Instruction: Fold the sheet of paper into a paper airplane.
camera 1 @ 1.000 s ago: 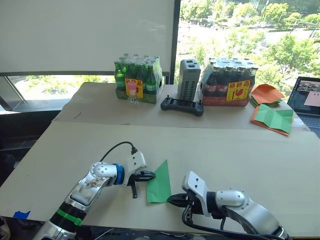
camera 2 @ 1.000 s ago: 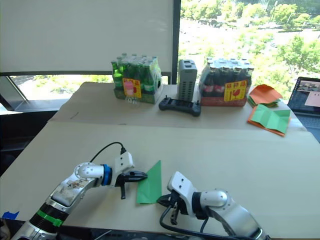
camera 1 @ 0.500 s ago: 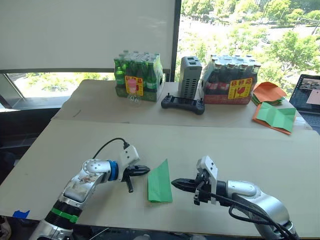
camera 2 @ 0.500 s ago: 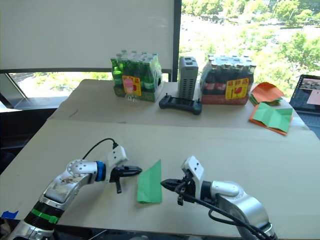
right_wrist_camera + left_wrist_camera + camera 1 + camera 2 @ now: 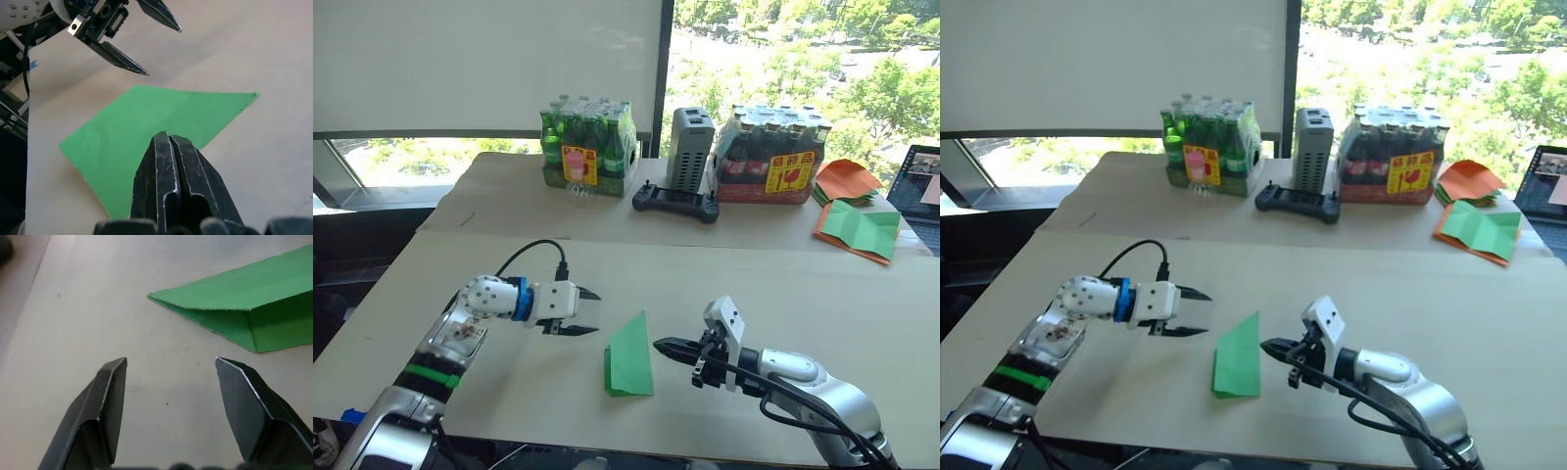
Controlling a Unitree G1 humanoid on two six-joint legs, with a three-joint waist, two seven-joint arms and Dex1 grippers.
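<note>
Paper (image 5: 628, 354), folded to a green wedge, flat on table (image 5: 803, 284). Left gripper (image 5: 585, 312) at its 10 o'clock, spread wide, empty. Right gripper (image 5: 662, 345) at 3 o'clock, pressed together, empty, just beside paper.

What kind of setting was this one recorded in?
Probably an upper-floor office or lab used for tabletop tests: a large window looks down on treetops, shrink-wrapped bottle packs and a handheld controller sit on the far table, and a laptop stands at the right edge.

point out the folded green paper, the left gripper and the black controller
folded green paper (image 5: 628, 357), left eye view, middle of its top face
left gripper (image 5: 590, 312), left eye view, gap between its open fingertips
black controller (image 5: 675, 203), left eye view, centre of its body
</note>
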